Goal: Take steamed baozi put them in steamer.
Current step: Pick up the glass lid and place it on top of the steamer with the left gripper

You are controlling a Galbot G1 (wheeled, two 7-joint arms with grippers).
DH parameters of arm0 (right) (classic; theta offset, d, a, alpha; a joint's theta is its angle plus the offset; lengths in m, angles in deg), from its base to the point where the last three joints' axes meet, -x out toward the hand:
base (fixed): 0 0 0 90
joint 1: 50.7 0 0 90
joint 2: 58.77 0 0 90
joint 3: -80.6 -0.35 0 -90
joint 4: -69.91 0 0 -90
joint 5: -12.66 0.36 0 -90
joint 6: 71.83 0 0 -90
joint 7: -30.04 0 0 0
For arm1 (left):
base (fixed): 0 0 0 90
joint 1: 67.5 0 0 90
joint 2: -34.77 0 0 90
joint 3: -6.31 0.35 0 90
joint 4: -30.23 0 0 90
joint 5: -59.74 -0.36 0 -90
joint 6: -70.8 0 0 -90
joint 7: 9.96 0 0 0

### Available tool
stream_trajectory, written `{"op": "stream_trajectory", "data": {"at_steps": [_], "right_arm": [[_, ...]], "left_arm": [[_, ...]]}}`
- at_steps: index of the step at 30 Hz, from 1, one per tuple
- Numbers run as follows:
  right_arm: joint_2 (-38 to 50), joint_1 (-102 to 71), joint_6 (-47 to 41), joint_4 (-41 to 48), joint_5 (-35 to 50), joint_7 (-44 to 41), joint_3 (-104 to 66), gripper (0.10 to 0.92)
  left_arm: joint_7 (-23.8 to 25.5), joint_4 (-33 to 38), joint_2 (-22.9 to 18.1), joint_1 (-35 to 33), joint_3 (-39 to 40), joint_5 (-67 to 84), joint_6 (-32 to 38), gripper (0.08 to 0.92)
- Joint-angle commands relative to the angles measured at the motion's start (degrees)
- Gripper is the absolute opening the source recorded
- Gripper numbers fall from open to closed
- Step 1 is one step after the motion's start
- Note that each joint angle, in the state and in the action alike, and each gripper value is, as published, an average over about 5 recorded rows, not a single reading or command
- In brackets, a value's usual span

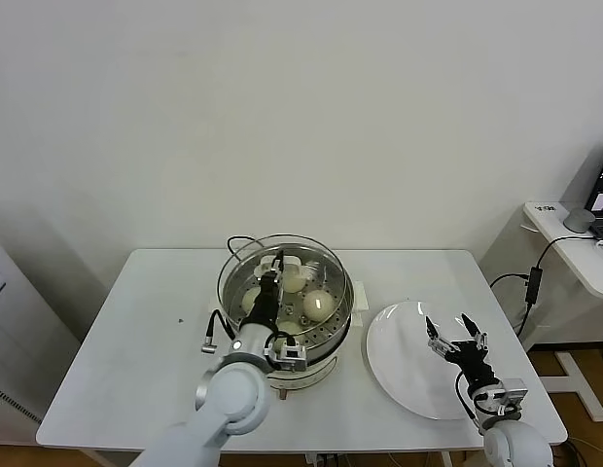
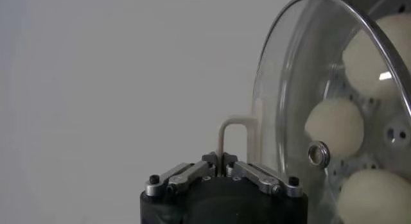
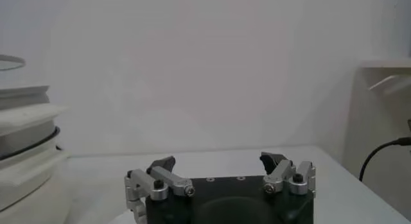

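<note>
- Right now my left arm covers part of the steamer [image 1: 285,292], so I cannot see all of its floor from the head view.
- I count three steamed baozi [image 1: 317,305] for sure in that view, and a pale bit by the arm's near side may be a fourth.
- Through the glass lid [image 2: 302,84] in the left wrist view I see three buns, and two are cut off by the lid rim or the picture edge.
- My left gripper [image 2: 223,162] is pinched tight on the lid's cream handle [image 2: 234,132], and it holds the lid over the steamer.
- My right gripper [image 1: 456,338] hangs over the white plate [image 1: 404,360] with its fingers wide apart and nothing between them.
- I count one steamer, one lid, one plate and two grippers.
- The steamer sits near the middle of the white table [image 1: 136,360], closer to the far edge than the near one.
- The plate lies toward the table's right near corner, just beside the steamer.
- The table's left side has lots of bare room.
- A black cord [image 1: 245,239] curls behind the steamer near the far edge.
</note>
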Motion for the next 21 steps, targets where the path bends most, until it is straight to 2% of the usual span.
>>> {"op": "stream_trajectory", "data": {"at_steps": [1,21], "right_arm": [[0.0,0.0,0.1,0.2,0.1,0.0,-0.1,0.823],[-0.1,0.2,0.1,0.7,0.0,-0.2,-0.2,0.823]], "left_arm": [[-0.1,-2.5,-2.0,0.2,1.8,-1.0,0.0,0.106],[-1.6,-3.4,-2.6,-1.9,0.1,-2.1,1.4,0.106]]}}
